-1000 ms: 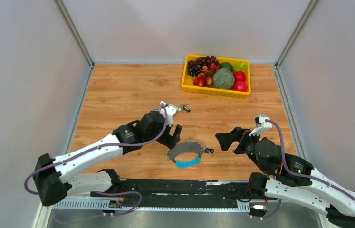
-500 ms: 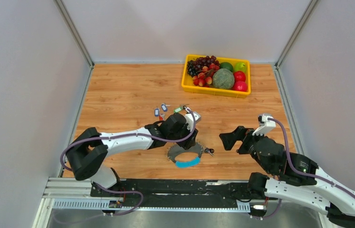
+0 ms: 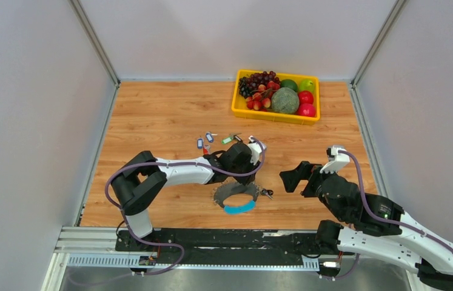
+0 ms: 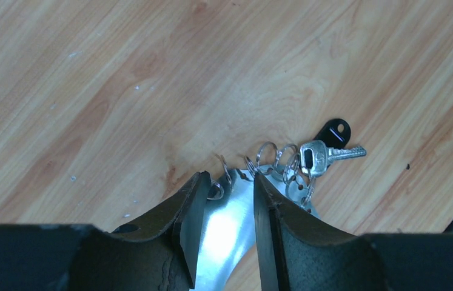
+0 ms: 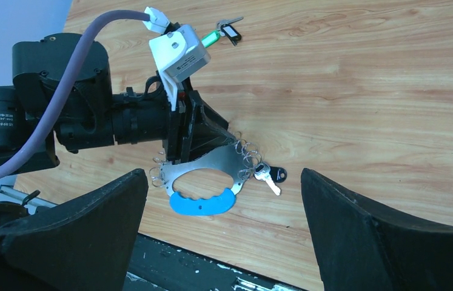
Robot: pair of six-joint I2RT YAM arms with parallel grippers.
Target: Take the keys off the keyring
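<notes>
Matt, grained wood bench (image 4: 151, 73); keyring (image 4: 227, 230) of bright reflective metal with a smooth blue plastic section; key (image 4: 327, 154) of silvery metal, glossy black plastic head; fingers (image 4: 169, 242) of matt black, slightly rough plastic.

Lab: grey-panelled enclosure (image 3: 30, 121), wooden table (image 3: 163, 115)

Light-brown wood-grain table (image 3: 169, 115), viewed from above. A yellow rectangular plastic tray (image 3: 270, 117) filled with fruit stood at the far edge, right of centre. Near mid-table lay small loose keys with blue plastic heads (image 3: 199, 143), with a green-headed key (image 3: 228, 140) just beside them. Toward the near edge was the large flat grey metal keyring (image 5: 211, 165), its bright blue section (image 3: 239, 209) frontmost. A silver key with a black head (image 5: 277, 174) lay on the wood at the keyring's right side.
</notes>
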